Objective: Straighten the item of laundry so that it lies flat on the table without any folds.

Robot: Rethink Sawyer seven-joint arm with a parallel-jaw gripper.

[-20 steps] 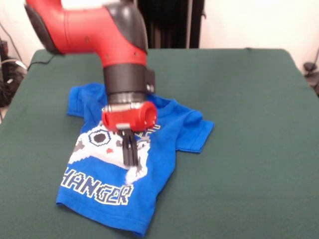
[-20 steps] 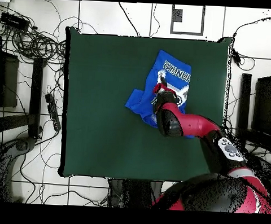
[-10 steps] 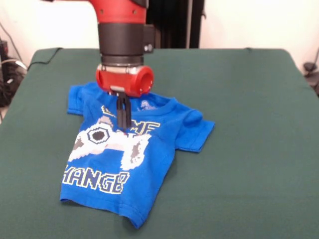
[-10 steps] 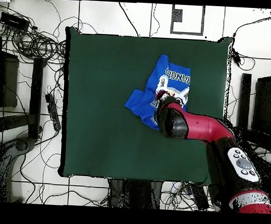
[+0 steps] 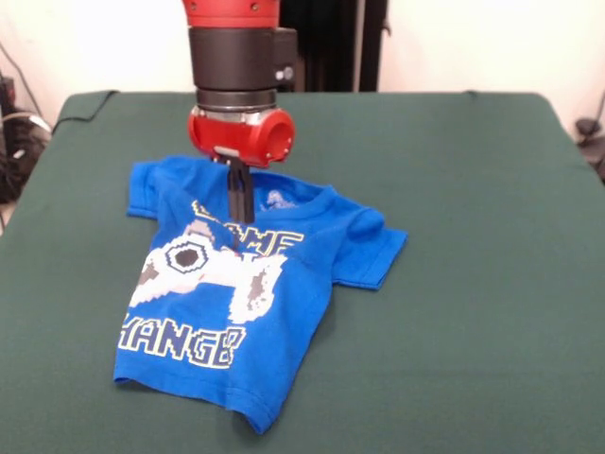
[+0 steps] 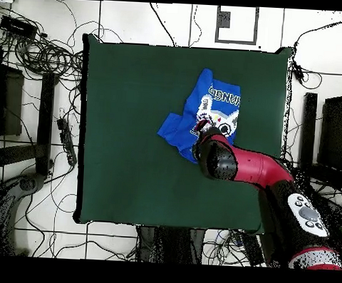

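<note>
Front view: blue T-shirt (image 5: 241, 303) lying on green table (image 5: 473, 284), left of centre, hem rumpled, one sleeve folded. Gripper (image 5: 236, 236) pointing down at chest print below collar, fingers together; grasp of cloth cannot be told. Overhead view: shirt (image 6: 211, 110) toward table's (image 6: 131, 131) upper right, arm (image 6: 244, 165) over its lower part.

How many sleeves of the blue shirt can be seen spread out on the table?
2. On the T-shirt, one sleeve sticks out at picture right in the front view, the other at picture left beside the hand; its far edge may be partly hidden.
</note>
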